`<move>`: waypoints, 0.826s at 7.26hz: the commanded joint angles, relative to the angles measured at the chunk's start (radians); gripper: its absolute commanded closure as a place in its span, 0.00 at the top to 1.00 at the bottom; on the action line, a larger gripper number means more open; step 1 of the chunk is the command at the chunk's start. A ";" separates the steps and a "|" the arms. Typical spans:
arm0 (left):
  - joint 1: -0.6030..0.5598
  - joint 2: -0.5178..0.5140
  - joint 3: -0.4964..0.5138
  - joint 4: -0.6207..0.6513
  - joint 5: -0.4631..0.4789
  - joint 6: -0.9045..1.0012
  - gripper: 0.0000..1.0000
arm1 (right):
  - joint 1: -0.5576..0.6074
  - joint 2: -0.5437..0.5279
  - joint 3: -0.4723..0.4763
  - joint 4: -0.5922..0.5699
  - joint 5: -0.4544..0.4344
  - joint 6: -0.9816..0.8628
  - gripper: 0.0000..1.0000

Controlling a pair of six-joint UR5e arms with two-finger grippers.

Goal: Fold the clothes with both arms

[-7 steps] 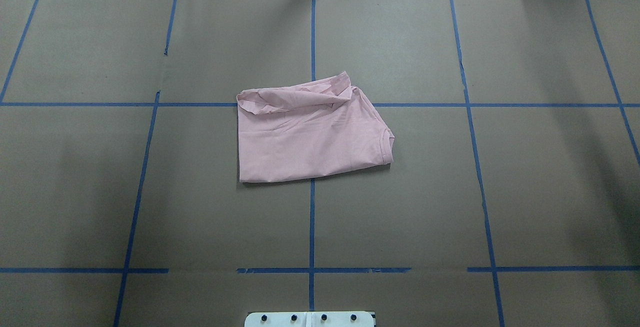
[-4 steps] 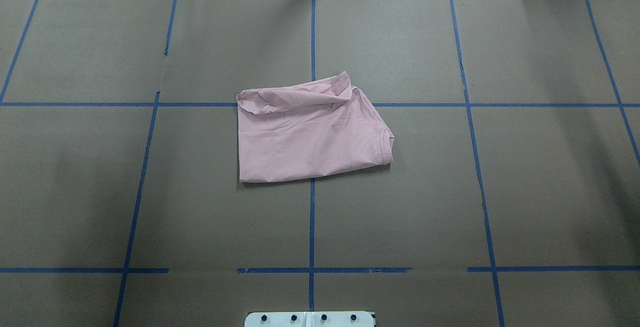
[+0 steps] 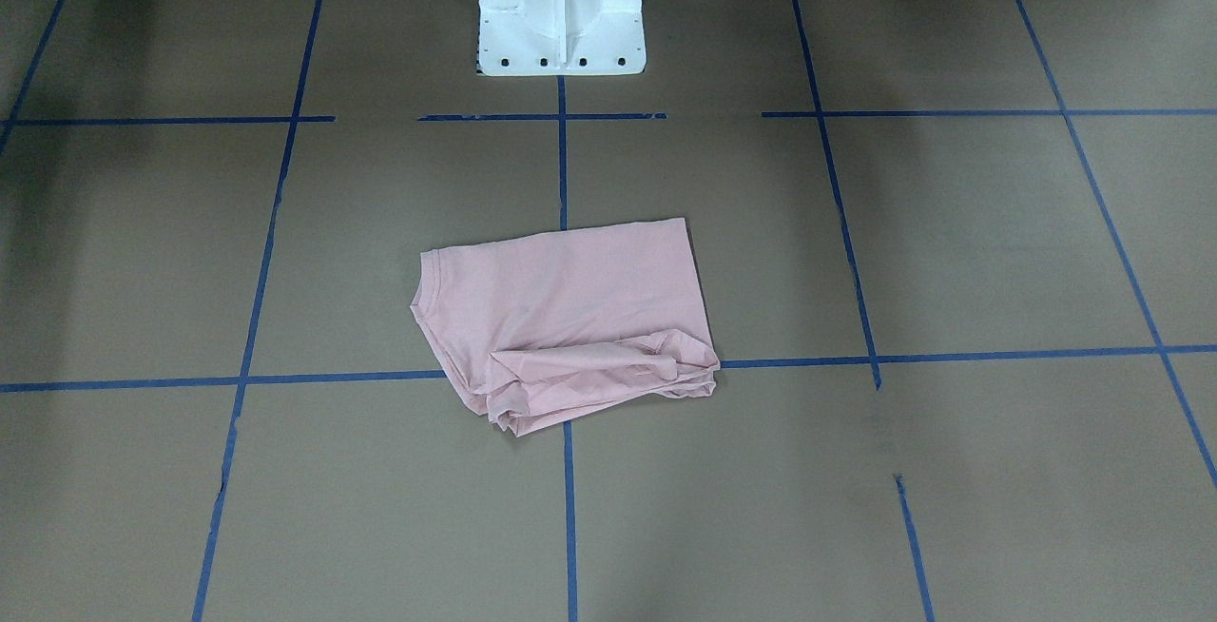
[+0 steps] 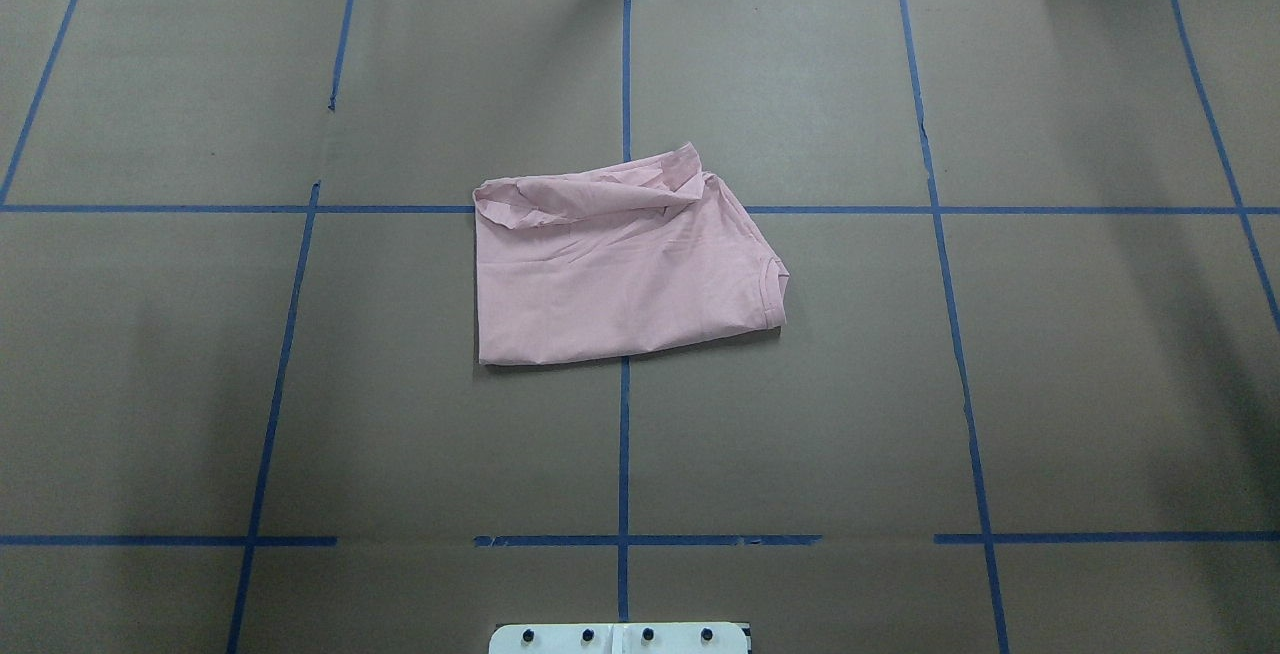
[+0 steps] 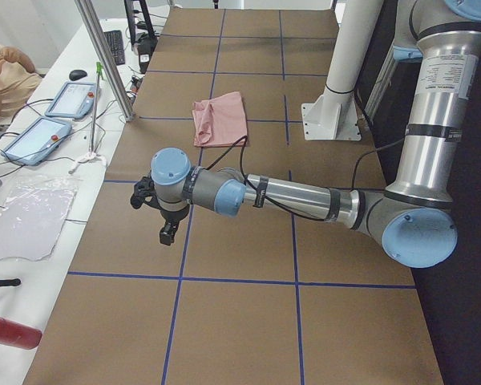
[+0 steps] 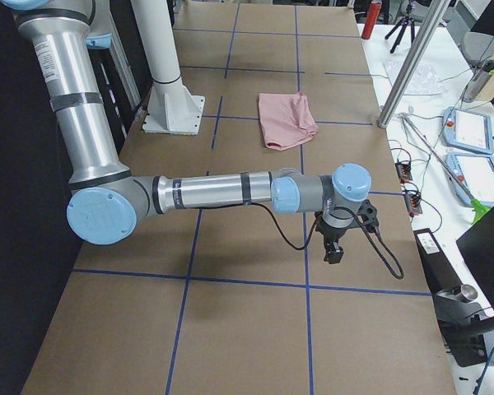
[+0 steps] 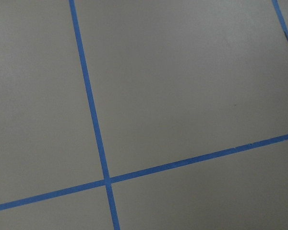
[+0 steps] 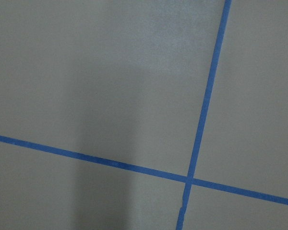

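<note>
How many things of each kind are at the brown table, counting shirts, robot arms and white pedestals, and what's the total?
Pink T-shirt: 1
Robot arms: 2, the left arm and the right arm
White pedestal: 1
Total: 4

Soft, even light, broad faint shadows on the table (image 4: 150, 364) — wrist views dimmer, slightly soft-focused.
</note>
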 commanded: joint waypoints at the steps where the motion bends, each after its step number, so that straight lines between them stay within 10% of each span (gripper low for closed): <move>1: -0.003 0.050 -0.033 0.001 -0.008 0.003 1.00 | 0.000 -0.016 0.041 -0.007 0.026 0.000 1.00; 6: -0.003 0.090 -0.021 0.006 -0.008 0.006 1.00 | 0.008 -0.179 0.167 -0.012 -0.107 0.000 1.00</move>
